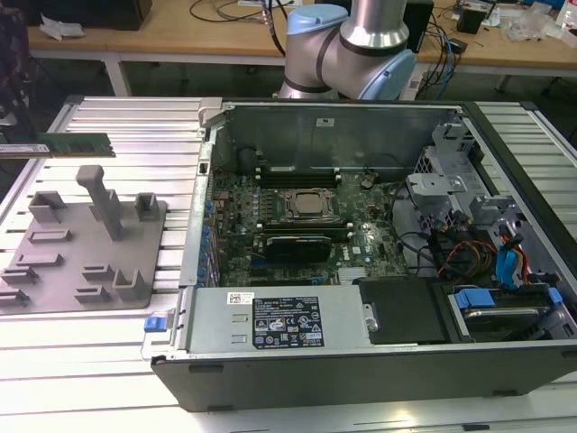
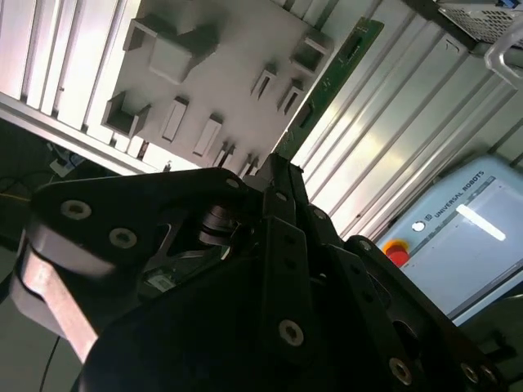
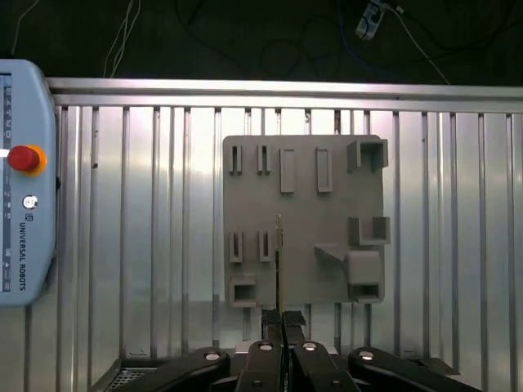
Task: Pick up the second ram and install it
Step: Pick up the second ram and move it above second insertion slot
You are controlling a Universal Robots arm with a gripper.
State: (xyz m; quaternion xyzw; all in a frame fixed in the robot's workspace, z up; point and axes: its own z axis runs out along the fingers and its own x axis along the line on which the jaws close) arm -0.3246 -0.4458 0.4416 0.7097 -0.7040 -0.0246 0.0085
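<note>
The gripper had its jaws closed on the second ram, pinching the thin green stick near its middle. In the first wrist view the stick showed edge-on, a narrow line running out from the jaws over the grey holder plate. In the second wrist view the second ram reached out from the black gripper as a long green board. One free end lay past the edge of the holder plate, over the ribbed aluminium table. In the exterior view the second ram hung level with its broad face to the camera, at the exterior view's far left. It was raised clear of the holder plate and of the table beneath. It was well apart from the open computer case, which sat to the exterior view's right with its motherboard and CPU socket exposed. The ram touched neither the board nor any block of the plate. The robot arm rose beyond the far wall of the case. A pale teach pendant with a red stop button lay on the table beside the plate, and it was seen in both wrist views.
</note>
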